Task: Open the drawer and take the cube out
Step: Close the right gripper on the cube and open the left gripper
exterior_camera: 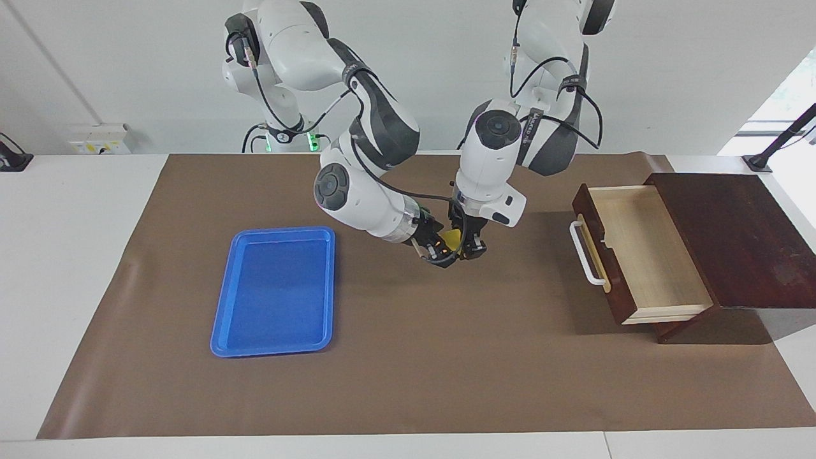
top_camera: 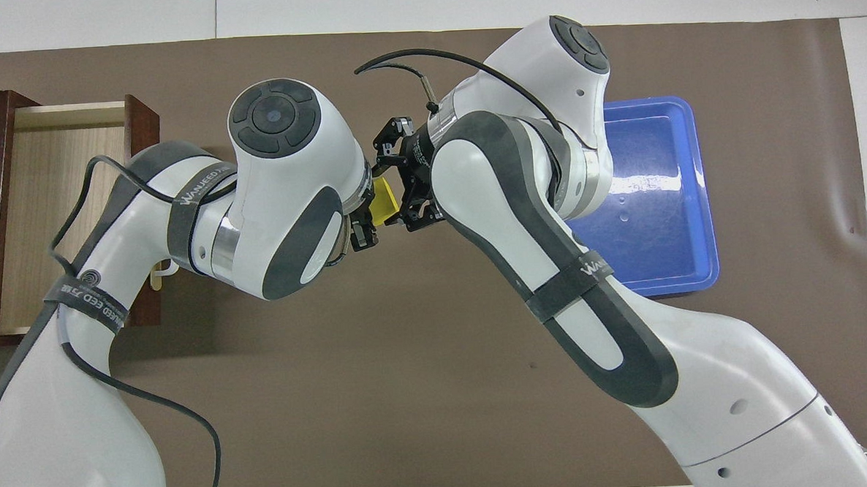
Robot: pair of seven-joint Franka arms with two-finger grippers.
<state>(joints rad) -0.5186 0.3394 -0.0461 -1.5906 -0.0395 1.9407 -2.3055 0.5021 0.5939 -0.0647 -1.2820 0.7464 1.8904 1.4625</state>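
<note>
The yellow cube (exterior_camera: 452, 239) hangs in the air over the brown mat, midway between the drawer and the tray. My left gripper (exterior_camera: 470, 248) points down and is shut on it. My right gripper (exterior_camera: 438, 250) reaches in sideways from the tray's end, open, with a finger on each side of the cube. The cube also shows in the overhead view (top_camera: 383, 200), between the left gripper (top_camera: 369, 218) and the right gripper (top_camera: 396, 185). The drawer (exterior_camera: 644, 252) stands pulled out and empty, its white handle (exterior_camera: 583, 252) facing the mat's middle. It also shows in the overhead view (top_camera: 44, 202).
An empty blue tray (exterior_camera: 274, 290) lies on the mat toward the right arm's end, also in the overhead view (top_camera: 659, 204). The dark wooden cabinet (exterior_camera: 733, 236) of the drawer sits at the left arm's end. A brown mat (exterior_camera: 446, 357) covers the table.
</note>
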